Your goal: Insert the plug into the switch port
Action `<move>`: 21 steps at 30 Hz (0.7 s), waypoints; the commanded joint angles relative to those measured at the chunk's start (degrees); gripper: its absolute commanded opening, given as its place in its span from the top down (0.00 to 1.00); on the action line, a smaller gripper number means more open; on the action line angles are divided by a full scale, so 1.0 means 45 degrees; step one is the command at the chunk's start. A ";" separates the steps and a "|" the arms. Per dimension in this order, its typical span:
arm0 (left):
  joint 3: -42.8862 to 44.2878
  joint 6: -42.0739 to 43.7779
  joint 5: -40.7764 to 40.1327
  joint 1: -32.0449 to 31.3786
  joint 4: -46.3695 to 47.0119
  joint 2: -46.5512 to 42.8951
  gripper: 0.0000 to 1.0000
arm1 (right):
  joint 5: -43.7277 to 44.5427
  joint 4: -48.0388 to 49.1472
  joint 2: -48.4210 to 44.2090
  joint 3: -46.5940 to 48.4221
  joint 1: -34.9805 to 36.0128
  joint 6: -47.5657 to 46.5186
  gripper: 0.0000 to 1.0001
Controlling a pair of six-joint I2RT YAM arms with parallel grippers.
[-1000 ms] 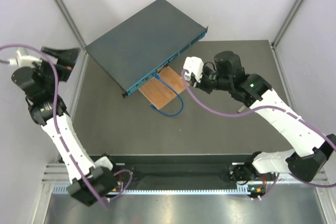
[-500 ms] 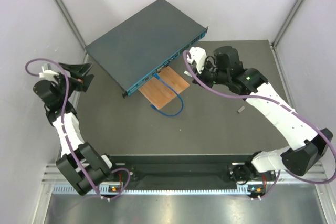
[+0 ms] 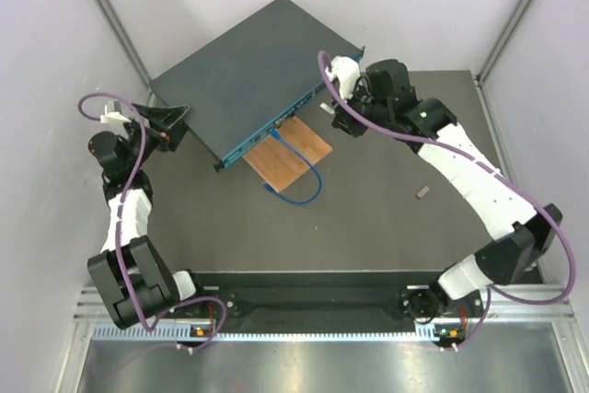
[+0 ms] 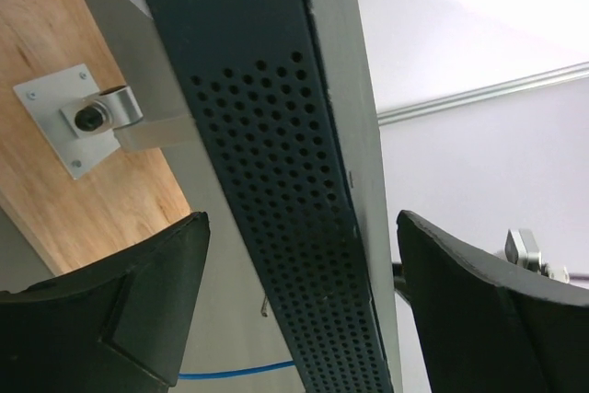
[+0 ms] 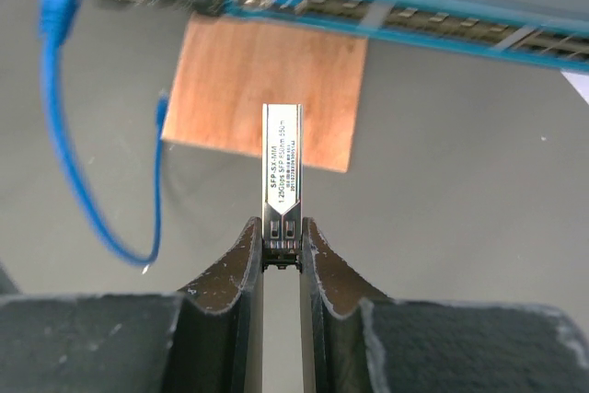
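Observation:
The switch (image 3: 248,66) is a flat dark blue-teal box lying diagonally at the back of the table. Its port face (image 5: 386,8) runs across the top of the right wrist view. My right gripper (image 5: 282,244) is shut on the plug (image 5: 282,163), a slim silver labelled module that points towards the port face, short of it and above the mat. In the top view my right gripper (image 3: 337,113) hovers near the right end of that face. My left gripper (image 4: 302,220) is open, with the switch's perforated side (image 4: 285,181) between its spread fingers (image 4: 129,310).
A small wooden board (image 3: 289,151) lies in front of the port face. A blue cable (image 3: 304,181) is plugged into a port and loops over the mat. A small light grey piece (image 3: 423,193) lies on the right. A wooden surface with a metal bracket (image 4: 83,117) shows by the switch.
My left arm has swung in until its open gripper straddles the switch's left corner. My right gripper has moved back with the plug, closer to the port face.

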 commanded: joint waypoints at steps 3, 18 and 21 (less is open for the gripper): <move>-0.0098 0.0164 -0.0756 -0.0800 0.1275 -0.0085 0.21 | 0.1301 -0.0488 0.1197 0.1906 0.0165 0.1097 1.00; -0.0254 0.0730 -0.1284 -0.1641 0.0279 -0.0397 0.92 | 0.3547 -0.0606 0.2312 0.2864 0.1336 0.1547 1.00; -0.0196 0.0868 -0.1342 -0.1739 0.0084 -0.0514 0.96 | 0.3900 -0.0703 0.2527 0.3157 0.1376 0.1566 1.00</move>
